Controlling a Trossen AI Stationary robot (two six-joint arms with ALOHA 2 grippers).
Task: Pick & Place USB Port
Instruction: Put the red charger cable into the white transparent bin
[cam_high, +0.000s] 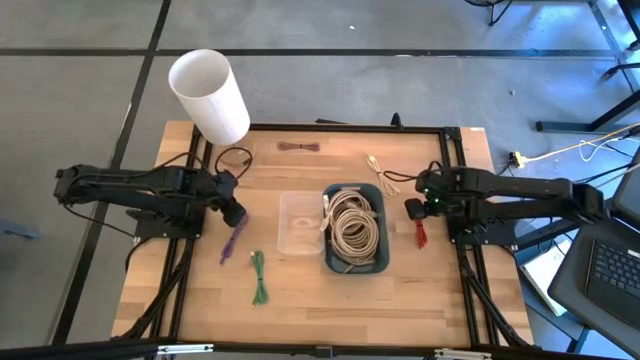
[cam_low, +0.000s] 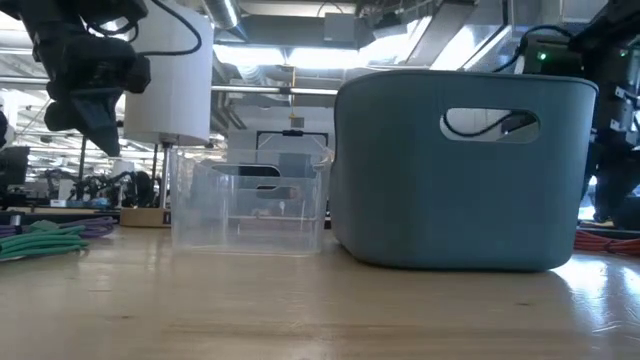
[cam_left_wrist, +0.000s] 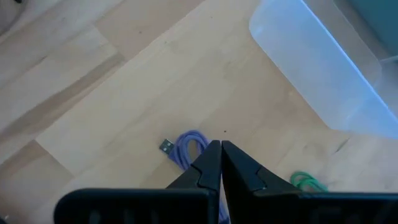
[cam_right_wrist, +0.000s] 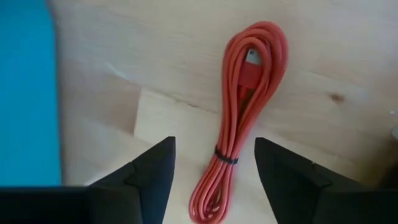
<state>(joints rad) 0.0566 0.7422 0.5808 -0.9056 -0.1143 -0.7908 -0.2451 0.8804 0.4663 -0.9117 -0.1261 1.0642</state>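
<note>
A coiled purple USB cable (cam_high: 232, 241) lies on the wooden table, its metal plug (cam_left_wrist: 166, 147) showing in the left wrist view. My left gripper (cam_left_wrist: 221, 148) hovers over this coil, shut and empty; the low view shows it (cam_low: 100, 125) raised off the table. A red cable bundle (cam_right_wrist: 245, 112) lies flat near the table's right side (cam_high: 421, 236). My right gripper (cam_right_wrist: 214, 155) is open above it, one finger on either side, apart from it. A green cable (cam_high: 259, 276) lies toward the near edge.
A clear plastic box (cam_high: 298, 222) and a teal basket (cam_high: 383, 262) of beige cables stand mid-table. Brown (cam_high: 300, 147), beige (cam_high: 380, 172) and black (cam_high: 235, 160) cables lie near the far edge. A white cylinder (cam_high: 210, 95) rises at the far left corner.
</note>
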